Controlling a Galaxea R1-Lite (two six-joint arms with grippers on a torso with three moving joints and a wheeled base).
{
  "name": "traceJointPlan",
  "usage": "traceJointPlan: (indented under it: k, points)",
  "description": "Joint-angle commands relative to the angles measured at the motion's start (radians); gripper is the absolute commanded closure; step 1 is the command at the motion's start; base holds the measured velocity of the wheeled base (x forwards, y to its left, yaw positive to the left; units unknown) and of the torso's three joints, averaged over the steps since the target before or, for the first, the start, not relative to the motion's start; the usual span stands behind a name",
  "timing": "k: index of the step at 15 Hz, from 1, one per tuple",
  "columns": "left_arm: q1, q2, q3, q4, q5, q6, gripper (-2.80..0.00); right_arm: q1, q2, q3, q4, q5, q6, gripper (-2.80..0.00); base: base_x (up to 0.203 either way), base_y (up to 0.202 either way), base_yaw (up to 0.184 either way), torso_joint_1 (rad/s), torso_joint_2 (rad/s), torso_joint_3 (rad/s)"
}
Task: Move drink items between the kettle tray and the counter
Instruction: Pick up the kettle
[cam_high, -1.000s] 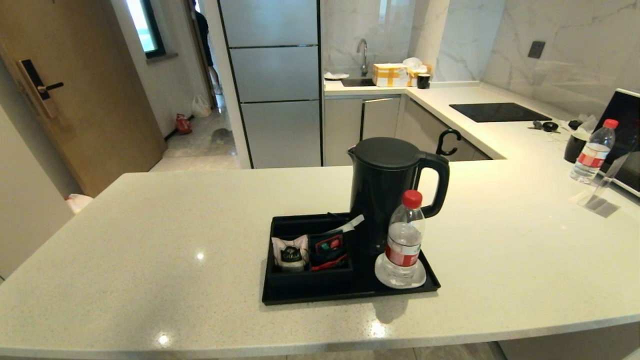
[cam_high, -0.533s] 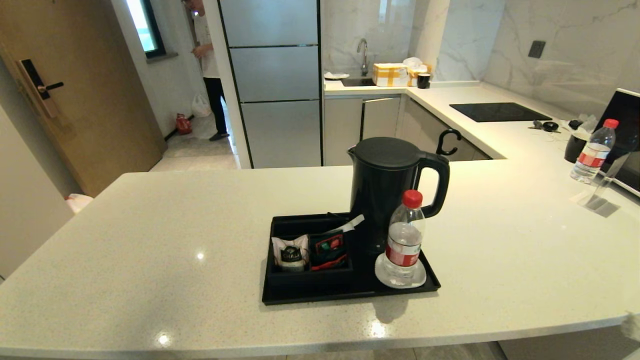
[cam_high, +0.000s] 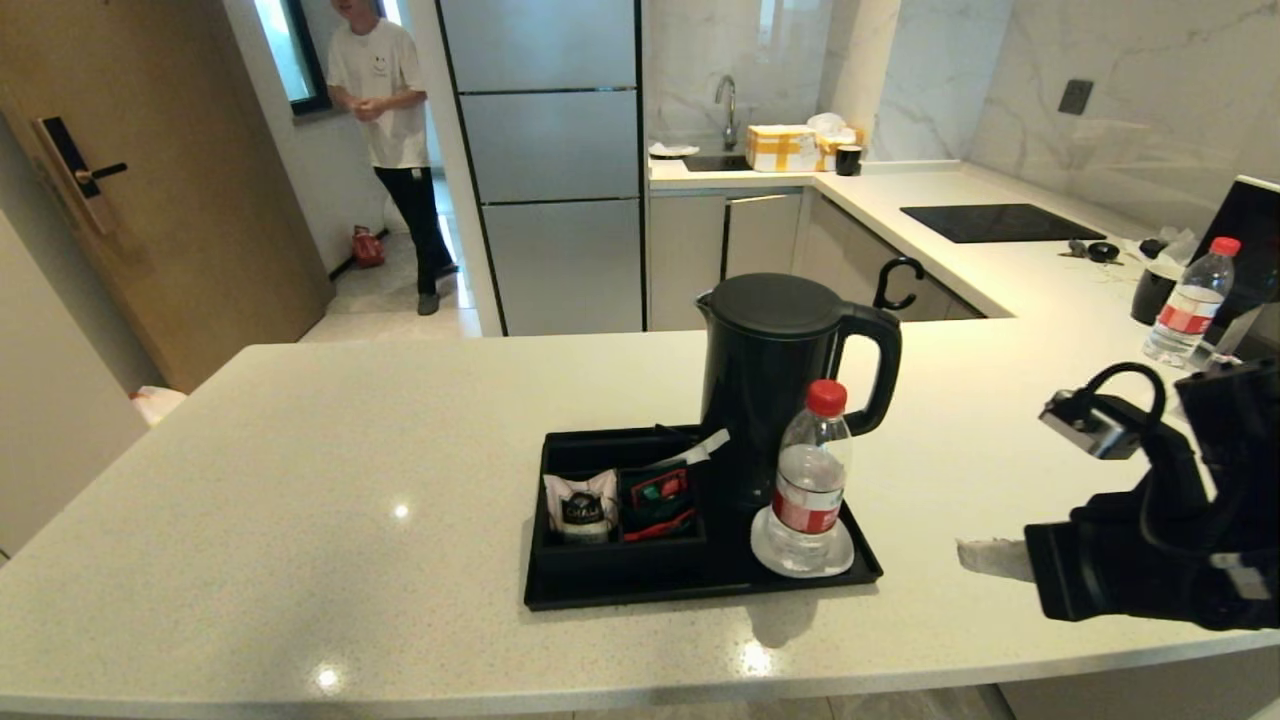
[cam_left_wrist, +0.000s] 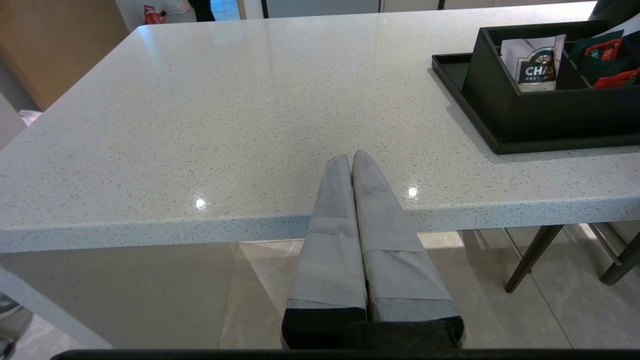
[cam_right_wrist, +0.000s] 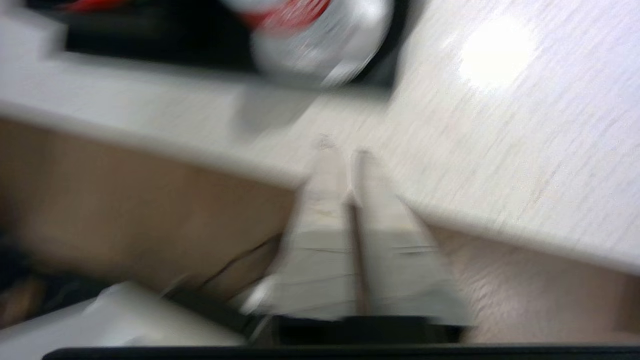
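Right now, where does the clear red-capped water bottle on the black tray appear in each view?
Head view: clear red-capped water bottle upright on the white round coaster, centre-right.
Left wrist view: not in it.
Right wrist view: blurred bottle at the upper edge.
Shared landmark: flat black rectangular tray.

Apartment kitchen: speckled stone counter (cam_high: 350, 450), sink with tap (cam_high: 725, 110), black glass hob (cam_high: 1000, 223), tall fridge (cam_high: 545, 160), marble walls, wooden entry door (cam_high: 150, 180).

Bright, even indoor light; ceiling glare spots on glossy off-white speckled counter (cam_high: 330, 450). Right wrist view heavily motion-blurred; head & left wrist sharp.
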Motion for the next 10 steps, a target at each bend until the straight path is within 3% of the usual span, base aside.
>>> traceJointPlan:
  k: [1, 4, 6, 10]
  points:
    - [0.0, 0.0, 0.0, 0.0, 0.0, 0.0, 0.0, 0.049, 0.172, 0.032, -0.173, -0.128, 0.0, -2.8, 0.0, 0.0, 0.0, 0.0, 0.0, 0.0]
    - [0.0, 0.0, 0.0, 0.0, 0.0, 0.0, 0.0, 0.137, 0.404, 0.061, -0.506, -0.378, -0.001, -2.8, 0.0, 0.0, 0.0, 0.0, 0.0, 0.0]
    - [0.0, 0.0, 0.0, 0.0, 0.0, 0.0, 0.0, 0.208, 0.446, 0.07, -0.595, -0.514, 0.008, -2.8, 0.0, 0.0, 0.0, 0.0, 0.0, 0.0]
    - [0.0, 0.0, 0.0, 0.0, 0.0, 0.0, 0.0, 0.23, 0.363, 0.104, -0.588, -0.521, 0.004, -2.8, 0.0, 0.0, 0.0, 0.0, 0.0, 0.0]
